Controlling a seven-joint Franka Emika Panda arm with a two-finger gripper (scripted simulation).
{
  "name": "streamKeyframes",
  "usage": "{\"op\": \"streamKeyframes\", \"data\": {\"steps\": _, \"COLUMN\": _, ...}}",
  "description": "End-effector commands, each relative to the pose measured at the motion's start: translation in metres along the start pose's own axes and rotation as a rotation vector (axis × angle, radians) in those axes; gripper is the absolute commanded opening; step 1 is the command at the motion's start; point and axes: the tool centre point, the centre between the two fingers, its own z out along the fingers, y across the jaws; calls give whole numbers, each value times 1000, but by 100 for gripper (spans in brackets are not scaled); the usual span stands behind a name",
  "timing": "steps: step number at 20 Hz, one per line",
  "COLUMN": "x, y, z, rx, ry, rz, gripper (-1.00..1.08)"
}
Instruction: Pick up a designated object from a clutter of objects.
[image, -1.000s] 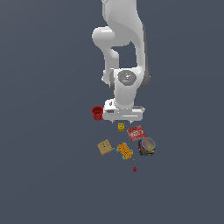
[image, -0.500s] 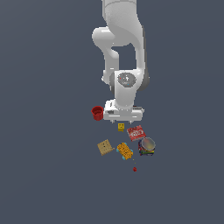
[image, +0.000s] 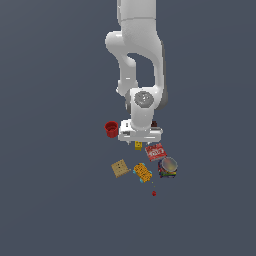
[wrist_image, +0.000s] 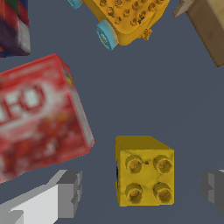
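We read this as the end of the approach, just ahead of the grasp: the gripper is spread wide, a grey fingertip on one side and the other at the frame edge, with the yellow studded block lying between them and touching neither. Nothing is held. In the exterior view the gripper hangs low over the clutter, the yellow studded block peeking out directly below it, between the red cup toward that view's left and the red packet toward its right. Next move, in our judgement: close squarely on the block's flat sides, perhaps after a little more descent, keeping the nearer finger off the red packet, which sits just beside it. The wrist view gives what the exterior cannot: four studs on the block's top, the open gap on each side, the packet's nearness, and wheels on the orange waffle-topped piece. The exterior view alone shows the whole spread: tan cracker square, silver-topped can, a tiny red bit, and the arm's height; we cannot judge remaining clearance from either.
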Motion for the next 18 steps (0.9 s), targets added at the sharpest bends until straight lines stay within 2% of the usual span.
{"op": "streamKeyframes", "data": {"steps": 1, "x": 0, "y": 0, "z": 8, "rx": 0, "ry": 1, "rz": 0, "gripper": 100}}
{"op": "streamKeyframes", "data": {"steps": 6, "x": 0, "y": 0, "z": 14, "rx": 0, "ry": 1, "rz": 0, "gripper": 100}}
{"op": "streamKeyframes", "data": {"steps": 7, "x": 0, "y": 0, "z": 14, "rx": 0, "ry": 1, "rz": 0, "gripper": -100}}
{"op": "streamKeyframes", "data": {"steps": 18, "x": 0, "y": 0, "z": 14, "rx": 0, "ry": 1, "rz": 0, "gripper": -100}}
